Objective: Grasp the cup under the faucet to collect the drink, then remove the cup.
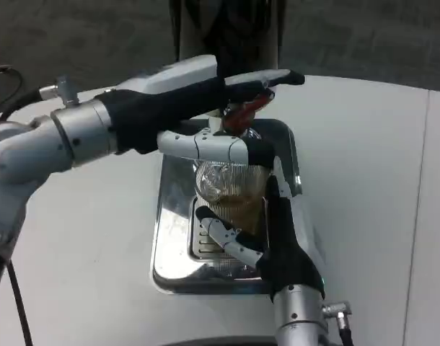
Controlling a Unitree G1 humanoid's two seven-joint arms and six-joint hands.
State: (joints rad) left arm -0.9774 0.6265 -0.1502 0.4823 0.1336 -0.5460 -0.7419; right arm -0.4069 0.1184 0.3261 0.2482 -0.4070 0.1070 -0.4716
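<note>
Right robot hand (278, 234) grips the cup (231, 191) upright beneath the faucet lever (243, 112) that the left robot hand (205, 108) presses; hold it steady until full

Legible text, labels, brands, numbers, signs: none could be read on any surface in view.

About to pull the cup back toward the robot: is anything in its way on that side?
The right hand holds the cup above the drip tray. On the near side is only the tray's raised rim; pass over it. Above, the left hand reaches across at the red tap lever, so stay low.
</note>
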